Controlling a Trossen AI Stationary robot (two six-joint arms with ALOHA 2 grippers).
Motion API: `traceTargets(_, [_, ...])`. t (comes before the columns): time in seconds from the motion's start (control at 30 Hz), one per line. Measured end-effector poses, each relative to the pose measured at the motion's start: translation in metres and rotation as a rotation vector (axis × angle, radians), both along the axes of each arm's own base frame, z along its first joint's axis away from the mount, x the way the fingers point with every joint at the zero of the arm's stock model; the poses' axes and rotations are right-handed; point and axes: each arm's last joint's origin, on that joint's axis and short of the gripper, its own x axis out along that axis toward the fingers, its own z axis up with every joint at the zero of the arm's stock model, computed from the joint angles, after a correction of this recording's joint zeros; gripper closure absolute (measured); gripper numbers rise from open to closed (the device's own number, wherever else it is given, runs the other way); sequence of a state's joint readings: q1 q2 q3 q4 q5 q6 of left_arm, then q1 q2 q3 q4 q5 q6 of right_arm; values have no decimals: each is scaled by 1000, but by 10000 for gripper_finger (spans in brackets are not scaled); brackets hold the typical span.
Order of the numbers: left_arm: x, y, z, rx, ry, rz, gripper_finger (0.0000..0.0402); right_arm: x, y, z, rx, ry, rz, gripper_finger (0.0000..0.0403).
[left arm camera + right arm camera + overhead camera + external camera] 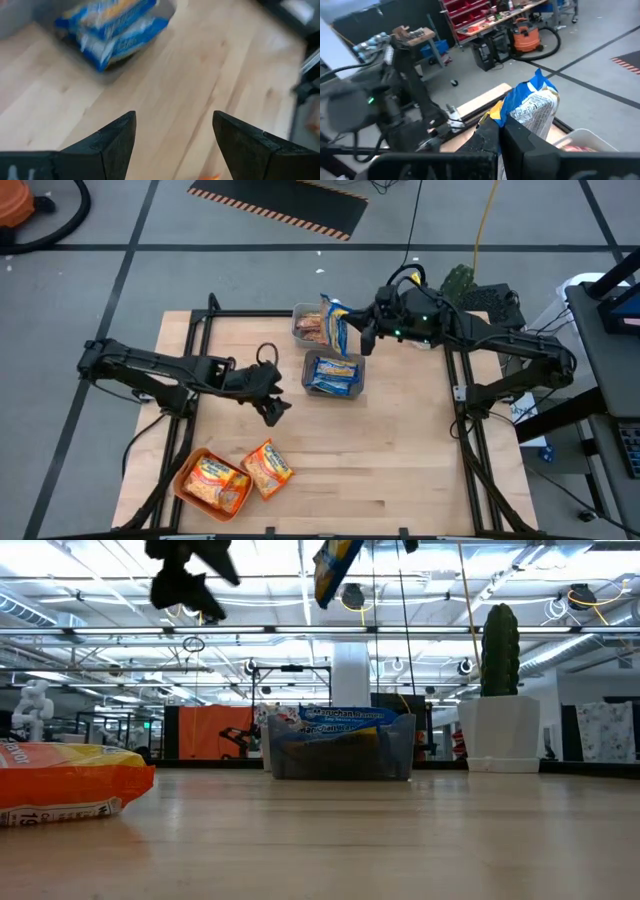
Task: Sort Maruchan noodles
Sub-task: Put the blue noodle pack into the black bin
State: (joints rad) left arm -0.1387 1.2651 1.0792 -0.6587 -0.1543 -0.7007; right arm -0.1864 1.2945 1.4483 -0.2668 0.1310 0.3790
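Two claws over the worktop [400,460], and the count starts at the right claw [352,330]: one blue-and-silver packet [336,326] pinched in it, with a stack of blue packets [334,374] in the one grey bin [335,387] just below it, exact number there hard to tell. One clear bin [300,324] sits right beside that claw with reddish packets [314,330] inside, too bunched to count. Off past the left claw [277,402], spread wide, one orange tray [185,483] carries about two orange packets [212,479], and one more orange-yellow packet [269,468] lies just beside it.
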Motion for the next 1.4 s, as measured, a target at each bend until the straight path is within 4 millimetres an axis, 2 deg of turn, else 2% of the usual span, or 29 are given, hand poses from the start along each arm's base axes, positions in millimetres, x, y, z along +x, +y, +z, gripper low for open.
traceTargets(0.2, [-18, 8, 18, 30, -53, -7, 135, 0, 9, 5, 22, -24, 27, 403])
traceTargets(0.4, [-35, 13, 28, 69, -67, -4, 135, 5, 15, 1, 148, -32, 23, 403])
traceTargets(0.63, [-50, 15, 41, 77, -136, -4, 135, 11, 14, -11, 295, -4, -43, 403])
traceTargets(0.93, [-59, 18, 53, 95, -226, 56, 135, 16, 8, -21, 331, 19, -75, 403])
traceTargets(1.2, [-59, 18, 54, 80, -237, 84, 135, 19, -8, -58, 427, 18, -153, 403])
traceTargets(1.4, [-60, 18, 53, 68, -234, 105, 135, 21, -16, -94, 450, -35, -179, 403])
